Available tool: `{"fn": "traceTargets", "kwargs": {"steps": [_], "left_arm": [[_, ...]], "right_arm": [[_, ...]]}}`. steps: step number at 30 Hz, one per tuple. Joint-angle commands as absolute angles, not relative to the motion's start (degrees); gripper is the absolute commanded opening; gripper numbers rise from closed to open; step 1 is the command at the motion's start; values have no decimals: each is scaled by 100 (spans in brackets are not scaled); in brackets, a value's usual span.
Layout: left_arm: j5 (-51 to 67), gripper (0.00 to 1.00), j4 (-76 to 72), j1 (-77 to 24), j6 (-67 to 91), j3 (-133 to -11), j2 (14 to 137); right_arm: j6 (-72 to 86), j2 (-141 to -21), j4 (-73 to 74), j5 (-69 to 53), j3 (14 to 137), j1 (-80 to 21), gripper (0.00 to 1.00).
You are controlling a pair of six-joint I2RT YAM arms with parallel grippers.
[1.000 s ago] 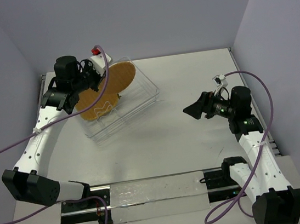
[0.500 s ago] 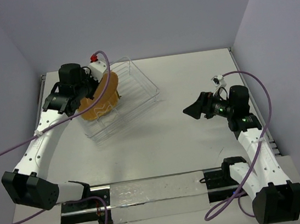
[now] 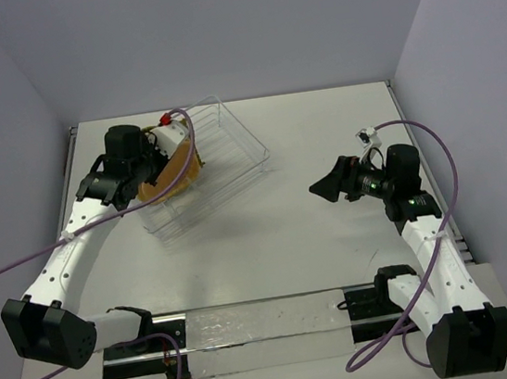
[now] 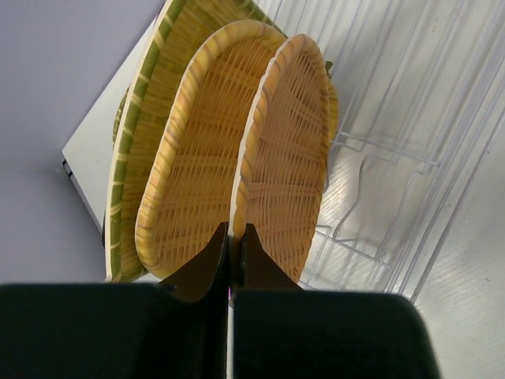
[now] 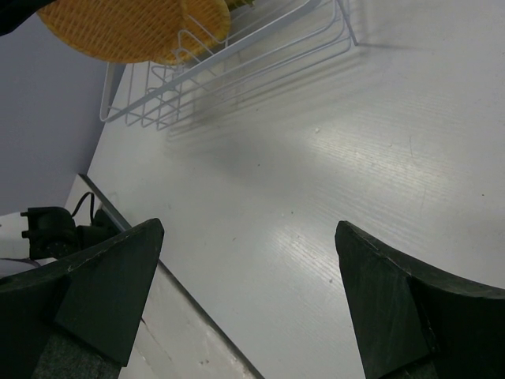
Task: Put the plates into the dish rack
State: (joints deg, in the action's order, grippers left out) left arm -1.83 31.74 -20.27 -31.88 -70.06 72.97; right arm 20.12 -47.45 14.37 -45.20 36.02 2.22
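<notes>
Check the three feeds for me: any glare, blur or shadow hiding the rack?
Top external: even light, soft shadows, but the dish rack wires are faint on the pale table and the left arm hides most of the plates. Left wrist: plates sharp; the left claw is a dark blur. Right wrist: the open right claw is soft, with sheen on the table.

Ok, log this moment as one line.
left gripper: shut on orange woven plate rim, plate upright in dish rack | right gripper: open above table, holding nothing

plates (image 4: pixel 197 158) upright in dish rack (image 3: pixel 233 157), rack at table's (image 3: pixel 337 253) far left
</notes>
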Motion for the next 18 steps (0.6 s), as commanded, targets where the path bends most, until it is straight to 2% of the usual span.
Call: {"fn": "traceTargets", "kwargs": {"steps": [1,4,13,18], "left_arm": [[199,0,3129,-2070,-4061,-7109,7187],[285,0,3264,-2093,-4447,-7180,7279],[-547,0,3213,-2231,-5132,-7254,7436],[-284,0,3600,-2224,-5394,-7474,7345]], "right_arm": [[1867,-4863,1406,-4566,3780,176,97],[1863,-4885,1407,-4568,3761,175,96],[1811,-4814,1441,-4526,3796,176,96],[1811,-4884,1471,-4500,3788,176,96]]}}
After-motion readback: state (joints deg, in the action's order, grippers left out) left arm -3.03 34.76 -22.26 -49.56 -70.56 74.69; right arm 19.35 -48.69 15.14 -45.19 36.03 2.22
